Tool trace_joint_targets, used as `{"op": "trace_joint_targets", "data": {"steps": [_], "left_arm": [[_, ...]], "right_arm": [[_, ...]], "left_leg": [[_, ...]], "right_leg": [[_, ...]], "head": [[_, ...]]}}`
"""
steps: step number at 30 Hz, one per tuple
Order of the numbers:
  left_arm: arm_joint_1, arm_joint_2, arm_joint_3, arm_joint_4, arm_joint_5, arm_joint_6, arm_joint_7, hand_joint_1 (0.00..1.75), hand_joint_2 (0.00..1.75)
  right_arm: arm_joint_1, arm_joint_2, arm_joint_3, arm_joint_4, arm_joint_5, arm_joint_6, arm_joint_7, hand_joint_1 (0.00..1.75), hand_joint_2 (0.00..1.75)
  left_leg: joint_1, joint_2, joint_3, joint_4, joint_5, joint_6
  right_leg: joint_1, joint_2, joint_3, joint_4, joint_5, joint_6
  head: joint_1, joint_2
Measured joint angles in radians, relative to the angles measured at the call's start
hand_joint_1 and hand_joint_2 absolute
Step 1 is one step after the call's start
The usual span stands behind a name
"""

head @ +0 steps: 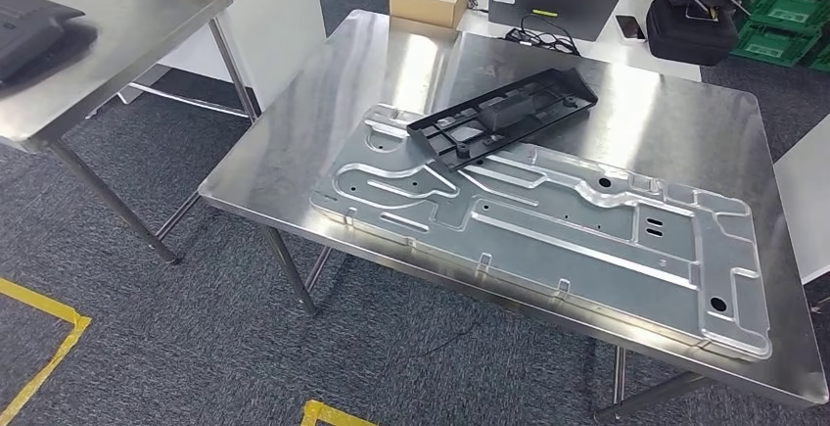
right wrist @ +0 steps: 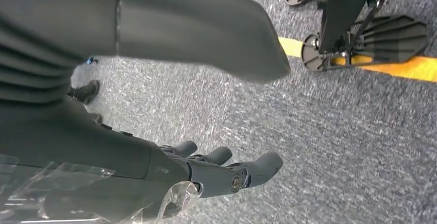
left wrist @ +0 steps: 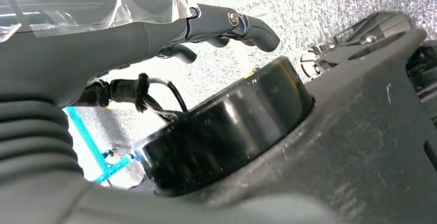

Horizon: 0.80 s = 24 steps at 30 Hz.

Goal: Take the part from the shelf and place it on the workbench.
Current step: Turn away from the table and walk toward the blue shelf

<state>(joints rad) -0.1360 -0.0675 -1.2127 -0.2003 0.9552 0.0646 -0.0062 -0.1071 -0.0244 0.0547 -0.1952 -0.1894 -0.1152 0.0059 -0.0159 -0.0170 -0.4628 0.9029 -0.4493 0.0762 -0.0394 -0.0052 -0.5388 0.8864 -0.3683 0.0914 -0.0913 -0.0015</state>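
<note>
Steel workbench (head: 626, 103) already carries black part (head: 504, 113) on plate (head: 548, 220); left hand (left wrist: 154, 33) and right hand (right wrist: 170, 177) empty, fingers loosely apart—best kept clear.

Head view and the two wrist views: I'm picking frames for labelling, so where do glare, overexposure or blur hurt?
Head view: sharp overall; the steel workbench shows broad bright reflections, yet the black part and the metal panel read clearly. Left wrist view: background blown out white behind the left robot hand; near dark parts soft. Right wrist view: right robot hand evenly lit; carpet looks smeared.
</note>
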Motion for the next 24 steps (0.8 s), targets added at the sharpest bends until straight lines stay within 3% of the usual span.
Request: {"op": "trace_joint_targets", "data": {"steps": [2, 3, 6, 7, 8, 9, 10, 12, 14, 16, 18, 20, 22, 23, 24], "left_arm": [[0.000, 0.002, 0.000, 0.000, 0.000, -0.001, -0.001, 0.00, 0.00], [0.001, 0.003, 0.000, 0.000, 0.000, -0.002, -0.002, 0.00, 0.00], [0.003, 0.005, 0.000, 0.000, 0.002, -0.006, -0.004, 0.00, 0.00], [0.004, 0.006, 0.000, 0.000, 0.002, -0.008, -0.005, 0.00, 0.00], [0.005, 0.006, 0.000, 0.000, 0.003, -0.010, -0.005, 0.00, 0.00], [0.005, 0.006, 0.000, 0.000, 0.003, -0.011, -0.006, 0.00, 0.00], [0.005, 0.007, 0.000, 0.000, 0.003, -0.012, -0.006, 0.00, 0.00], [0.003, 0.007, 0.000, 0.000, 0.002, -0.014, -0.006, 0.00, 0.00], [0.001, 0.007, 0.000, 0.000, 0.000, -0.017, -0.007, 0.00, 0.00], [0.002, 0.007, 0.000, 0.000, -0.001, -0.020, -0.008, 0.00, 0.00], [0.002, 0.008, 0.000, 0.000, -0.001, -0.021, -0.009, 0.00, 0.00], [0.000, 0.008, 0.000, 0.000, -0.001, -0.021, -0.011, 0.00, 0.00], [0.000, 0.009, 0.000, 0.000, -0.001, -0.021, -0.013, 0.00, 0.00], [0.002, 0.010, 0.000, 0.000, -0.001, -0.021, -0.014, 0.00, 0.00], [0.003, 0.011, 0.000, 0.000, -0.001, -0.021, -0.014, 0.00, 0.00]], "right_arm": [[-0.001, 0.003, 0.000, -0.001, -0.001, 0.007, 0.001, 0.00, 0.00], [-0.001, 0.004, 0.001, -0.001, -0.001, 0.010, 0.001, 0.00, 0.00], [0.000, 0.008, 0.001, -0.002, -0.005, 0.020, 0.004, 0.00, 0.00], [0.001, 0.008, 0.001, -0.002, -0.007, 0.022, 0.004, 0.00, 0.00], [0.001, 0.009, 0.001, -0.002, -0.008, 0.024, 0.005, 0.00, 0.00], [0.002, 0.009, 0.001, -0.002, -0.008, 0.026, 0.005, 0.00, 0.00], [0.003, 0.009, 0.001, -0.002, -0.008, 0.027, 0.005, 0.00, 0.00], [0.006, 0.010, 0.002, -0.002, -0.009, 0.031, 0.005, 0.00, 0.00], [0.006, 0.010, 0.002, -0.002, -0.011, 0.037, 0.005, 0.00, 0.00], [0.002, 0.011, 0.002, -0.004, -0.014, 0.043, 0.007, 0.00, 0.00], [0.002, 0.014, 0.002, -0.006, -0.017, 0.047, 0.009, 0.00, 0.00], [0.005, 0.015, 0.003, -0.007, -0.019, 0.050, 0.012, 0.00, 0.00], [0.006, 0.015, 0.004, -0.007, -0.020, 0.053, 0.014, 0.00, 0.00], [0.006, 0.015, 0.006, -0.007, -0.020, 0.054, 0.015, 0.00, 0.00], [0.005, 0.015, 0.007, -0.007, -0.020, 0.055, 0.016, 0.00, 0.00]], "left_leg": [[0.006, -0.001, 0.002, -0.004, 0.005, 0.007], [0.010, -0.001, 0.003, -0.005, 0.008, 0.010], [0.011, -0.007, 0.002, -0.005, 0.010, 0.013], [0.010, -0.011, 0.002, -0.005, 0.010, 0.012], [0.010, -0.017, 0.003, -0.004, 0.009, 0.012], [0.010, -0.026, 0.004, -0.004, 0.008, 0.010], [0.012, -0.036, 0.007, -0.004, 0.007, 0.008], [0.013, -0.054, 0.008, -0.003, 0.002, -0.002], [0.017, -0.068, 0.002, -0.003, 0.001, -0.016], [0.023, -0.079, -0.001, -0.006, 0.001, -0.031], [0.023, -0.054, -0.019, 0.030, -0.022, -0.044], [0.023, -0.016, -0.085, 0.156, -0.080, -0.052], [0.027, -0.005, -0.167, 0.299, -0.122, -0.059], [0.030, -0.002, -0.187, 0.324, -0.116, -0.063], [0.035, 0.002, -0.186, 0.306, -0.090, -0.068]], "right_leg": [[-0.001, -0.001, -0.007, 0.021, -0.017, 0.003], [-0.001, -0.001, -0.024, 0.063, -0.045, 0.003], [0.001, 0.000, -0.122, 0.288, -0.155, 0.002], [0.001, 0.000, -0.144, 0.337, -0.170, 0.002], [0.002, 0.000, -0.146, 0.344, -0.164, 0.000], [0.002, 0.002, -0.127, 0.307, -0.139, -0.002], [0.002, 0.011, -0.090, 0.236, -0.102, -0.006], [0.002, 0.052, -0.015, 0.088, -0.049, -0.015], [0.006, 0.078, 0.014, 0.027, -0.044, -0.023], [0.010, 0.061, 0.019, 0.019, -0.045, -0.032], [0.008, 0.035, 0.029, 0.007, -0.044, -0.046], [0.008, 0.007, 0.037, 0.000, -0.046, -0.057], [0.007, -0.016, 0.041, 0.001, -0.051, -0.062], [0.005, -0.027, 0.045, 0.001, -0.054, -0.061], [0.002, -0.036, 0.050, 0.001, -0.058, -0.058]], "head": [[0.000, 0.000], [0.000, 0.000], [0.000, 0.000], [0.000, 0.000], [0.000, 0.000], [0.000, 0.000], [0.000, 0.000], [0.000, 0.000], [0.000, 0.000], [0.001, 0.000], [0.000, 0.000], [0.000, 0.000], [0.000, 0.000], [0.000, 0.000], [0.000, 0.000]]}}
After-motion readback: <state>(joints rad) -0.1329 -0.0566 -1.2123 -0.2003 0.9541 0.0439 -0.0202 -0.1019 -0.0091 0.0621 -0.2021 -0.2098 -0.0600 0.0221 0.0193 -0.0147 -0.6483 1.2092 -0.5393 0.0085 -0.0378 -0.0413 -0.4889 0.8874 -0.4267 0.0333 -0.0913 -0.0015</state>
